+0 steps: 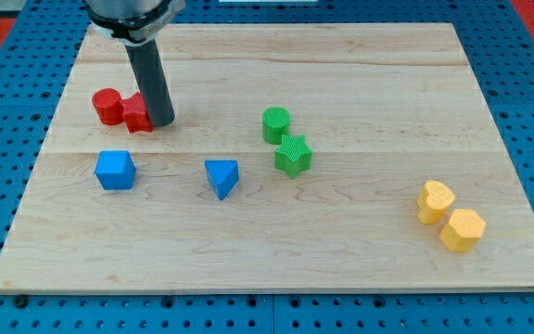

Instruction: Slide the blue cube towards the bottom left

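Evidently my tip (160, 122), a smooth dark pincerless rod, touches red blocks (123, 109) above the blue cube (115, 171).

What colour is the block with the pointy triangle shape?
Blue: the triangular block shows clearly in the camera view.

board (360, 74): pale matt wood | green star block (293, 155): ribbed plastic

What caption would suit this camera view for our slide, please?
My tip rests beside the two red blocks, above the blue cube on the wooden board.
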